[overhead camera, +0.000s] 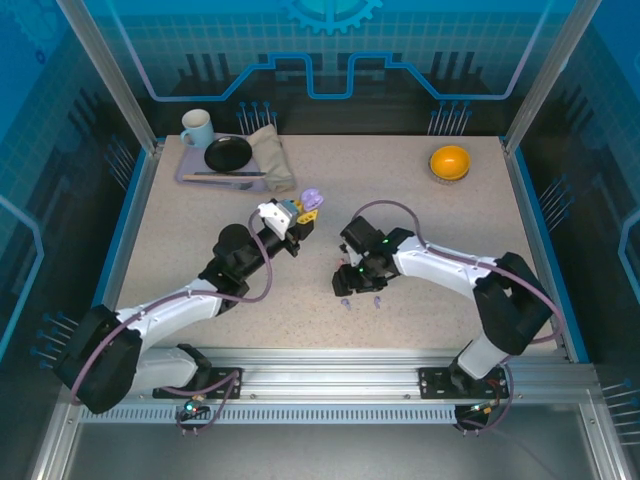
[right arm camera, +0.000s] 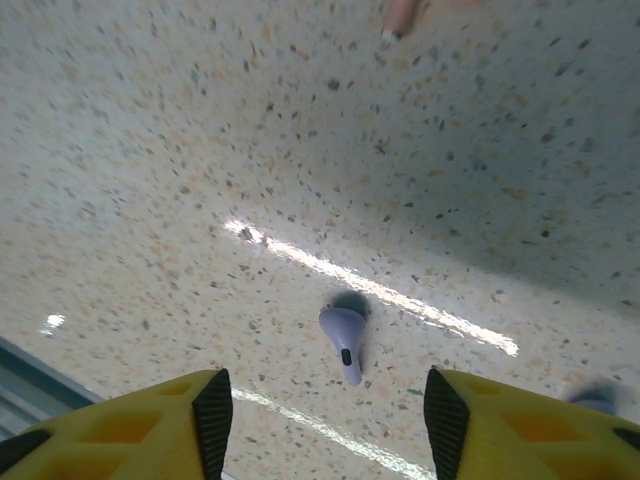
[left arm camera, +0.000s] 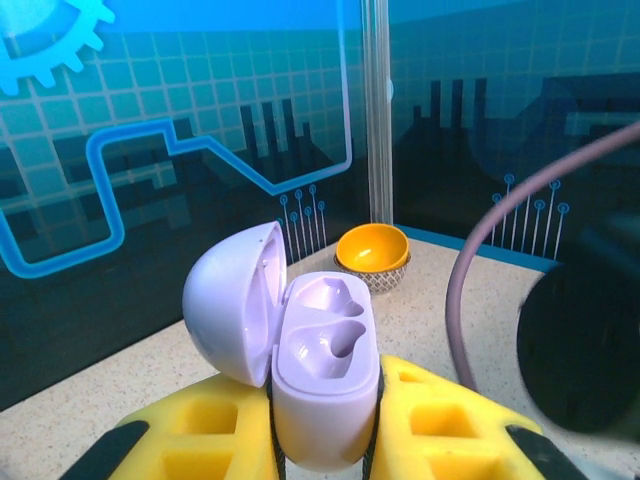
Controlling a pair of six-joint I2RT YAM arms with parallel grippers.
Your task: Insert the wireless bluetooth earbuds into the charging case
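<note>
Pale purple case (left arm camera: 325, 380), lilac earbud (right arm camera: 343, 335), orange bowl (left arm camera: 372, 250), speckled beige table (right arm camera: 150, 150)

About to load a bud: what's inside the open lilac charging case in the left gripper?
The lilac plastic charging case shows two empty moulded sockets. Yellow fingers of the left gripper cover its base.

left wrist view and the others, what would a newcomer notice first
First the open pale purple charging case, lid back and both wells empty, clamped in the left arm's yellow fingers. Then a purple earbud lying on the speckled table between the right arm's spread fingers.
</note>
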